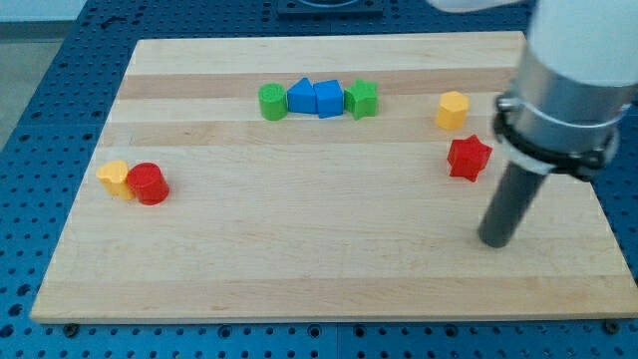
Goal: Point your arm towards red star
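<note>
In the camera view, the wooden worktop fills most of the frame, and the arm comes in from the upper right corner as a pale cylinder with a dark collar, ending in the straight dark rod. My tip, the tool here, rests on the board in the lower right part of the frame; being a plain rod it has nothing that could clench or release, and it grasps nothing. The red star lies in the right part of the frame, up and a little to the view's left of my tip, near it but apart, with bare wood between the two. Just above the star, toward the view's top, sits a yellow block, apart from the star. In the upper middle of the frame a row of four blocks stands close together: a green block at the view's left end, two blue blocks in the middle, and a second green block at the right end. At the left of the frame, well apart from my tip, a small yellow block touches a red cylinder on its right.
</note>
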Robot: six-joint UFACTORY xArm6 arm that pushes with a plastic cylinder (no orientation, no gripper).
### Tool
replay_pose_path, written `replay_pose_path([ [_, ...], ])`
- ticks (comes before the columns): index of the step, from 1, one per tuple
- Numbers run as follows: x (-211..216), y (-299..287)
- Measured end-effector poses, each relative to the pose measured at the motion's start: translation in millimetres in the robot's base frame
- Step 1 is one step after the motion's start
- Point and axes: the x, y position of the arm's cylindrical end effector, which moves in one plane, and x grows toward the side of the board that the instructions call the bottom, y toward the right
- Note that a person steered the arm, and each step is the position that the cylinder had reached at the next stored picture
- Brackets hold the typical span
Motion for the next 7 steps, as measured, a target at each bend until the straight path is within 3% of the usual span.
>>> replay_pose_path([
  [1,-0.6,10.5],
  [3,-68.4,36.4],
  [5,-95.6,41.3],
  [7,-95.6,29.0],
])
